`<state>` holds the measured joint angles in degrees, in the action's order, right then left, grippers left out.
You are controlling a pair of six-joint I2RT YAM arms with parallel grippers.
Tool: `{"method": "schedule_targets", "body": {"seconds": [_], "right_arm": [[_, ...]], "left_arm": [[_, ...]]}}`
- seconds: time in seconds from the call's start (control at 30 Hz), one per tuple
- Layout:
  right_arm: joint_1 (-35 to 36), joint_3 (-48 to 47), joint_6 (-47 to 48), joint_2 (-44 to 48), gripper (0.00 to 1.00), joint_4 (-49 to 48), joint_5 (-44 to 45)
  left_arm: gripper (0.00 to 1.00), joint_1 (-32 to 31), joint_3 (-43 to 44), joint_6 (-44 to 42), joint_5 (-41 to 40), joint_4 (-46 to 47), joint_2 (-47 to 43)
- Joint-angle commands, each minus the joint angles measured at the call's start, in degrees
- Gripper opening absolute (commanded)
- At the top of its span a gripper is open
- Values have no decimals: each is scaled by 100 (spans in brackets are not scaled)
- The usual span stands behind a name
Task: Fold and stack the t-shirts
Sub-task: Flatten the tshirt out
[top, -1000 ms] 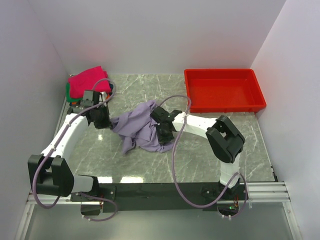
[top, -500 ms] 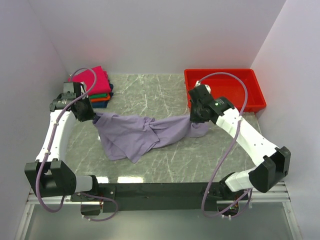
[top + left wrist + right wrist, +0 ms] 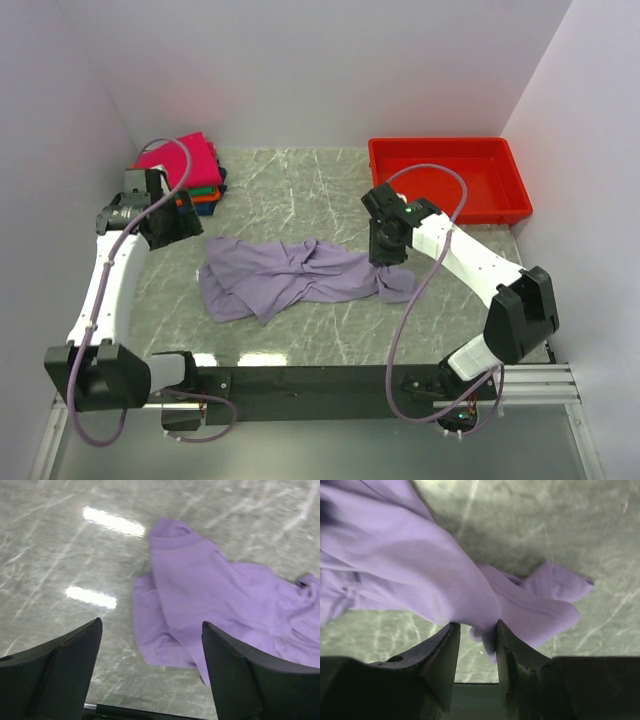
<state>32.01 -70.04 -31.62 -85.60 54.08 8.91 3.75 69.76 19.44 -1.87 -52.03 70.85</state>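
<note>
Left hand [image 3: 177, 225] now spread, lilac shirt [image 3: 290, 275] dropped slack on table [image 3: 300, 190]. Right hand [image 3: 386, 250] lower, cloth between fingers [image 3: 442, 652], grip unclear. Table shows all round shirt.

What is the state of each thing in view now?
lavender t-shirt, unfolded, crumpled, lying spread out.
folded t-shirts, stacked, pink on top.
red tray, empty.
left gripper, open, holding nothing.
right gripper, cloth between its jaws; grip unclear.
</note>
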Motion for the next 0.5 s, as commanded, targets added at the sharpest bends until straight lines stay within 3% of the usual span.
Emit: {"method": "schedule_targets", "body": {"seconds": [0.0, 0.17, 0.47], "right_arm": [[16, -563, 59, -123, 42, -144, 24], [25, -958, 112, -361, 42, -153, -91], [16, -854, 68, -308, 43, -276, -364]], "left_arm": [[84, -505, -171, 129, -16, -202, -343], [82, -1638, -1287, 1095, 678, 262, -1098], [76, -2773, -2315, 2045, 1100, 404, -1407]]}}
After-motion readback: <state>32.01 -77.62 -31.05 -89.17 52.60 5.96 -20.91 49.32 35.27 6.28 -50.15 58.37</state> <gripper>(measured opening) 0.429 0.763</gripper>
